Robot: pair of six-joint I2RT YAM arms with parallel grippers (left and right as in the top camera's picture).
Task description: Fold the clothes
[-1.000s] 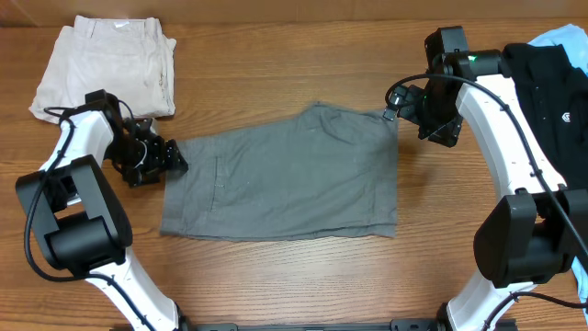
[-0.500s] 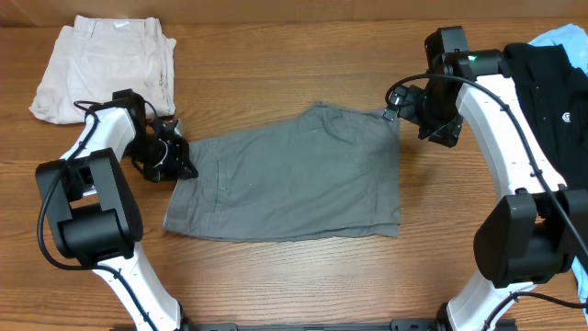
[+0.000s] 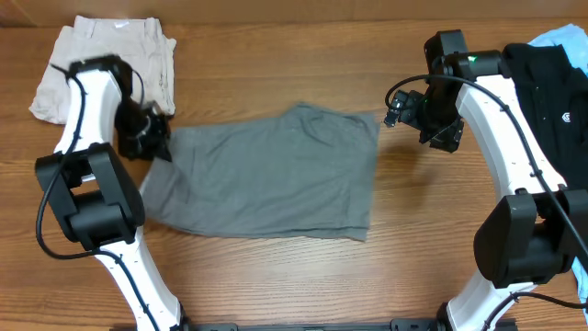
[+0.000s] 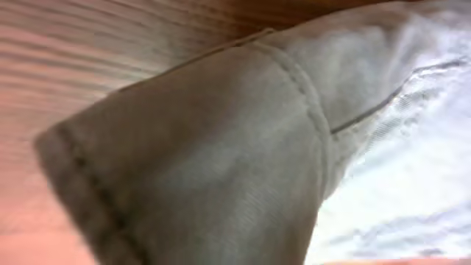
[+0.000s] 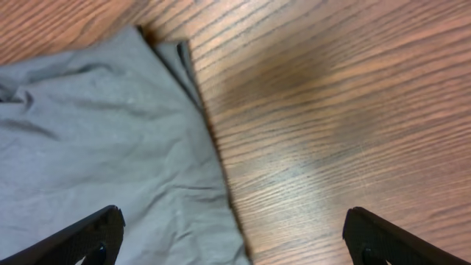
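Observation:
Grey shorts (image 3: 266,184) lie spread flat on the wooden table, their left edge bunched and lifted. My left gripper (image 3: 152,140) is shut on that left edge. In the left wrist view the grey fabric (image 4: 206,162) fills the frame and hides the fingers. My right gripper (image 3: 424,118) hovers open just beyond the shorts' top right corner, touching nothing. The right wrist view shows that gripper (image 5: 232,224) with its jaws wide apart over the shorts' right edge (image 5: 110,147) and bare wood.
A folded beige garment (image 3: 110,64) lies at the back left, close behind my left arm. A pile of dark clothes (image 3: 551,83) with a light blue piece (image 3: 560,37) sits at the far right edge.
My left gripper closed on the shorts' left edge and pulled it back and to the left. The whole garment slid left, away from the right gripper. The right arm stayed put.

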